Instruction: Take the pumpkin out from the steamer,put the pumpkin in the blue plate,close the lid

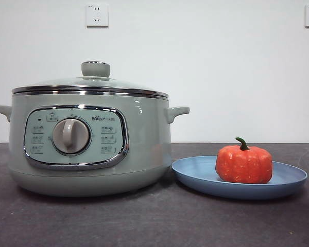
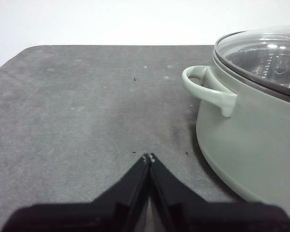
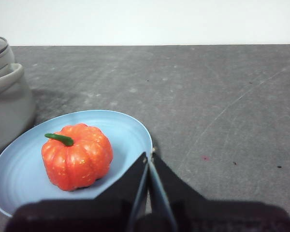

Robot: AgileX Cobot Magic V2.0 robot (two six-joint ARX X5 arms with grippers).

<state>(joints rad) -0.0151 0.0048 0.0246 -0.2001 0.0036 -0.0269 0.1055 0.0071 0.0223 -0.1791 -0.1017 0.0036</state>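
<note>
Take the steamer as your landmark: the lid sits flat on its rim with the knob up, and the blue plate lies just beside it on the handle side, its rim close to the pot's base, though you cannot tell from the front view whether the two touch. The pumpkin stands upright in that plate, stem up, roughly in the middle. Judged from this, all three steps look done: pumpkin out, pumpkin plated, lid closed. Your left gripper hangs over bare table on the steamer's other handle side, jaws pinched together and holding nothing. Your right gripper hovers at the plate's rim on the side away from the steamer, jaws likewise pressed together and empty, near the pumpkin but clear of it. What remains, in my judgement, is only a check: confirm that the lid's steel rim seats evenly all round, then keep both arms clear. If you move the right arm, lift it rather than sweep sideways, since a low pass could clip the plate's rim and tip the pumpkin.
</note>
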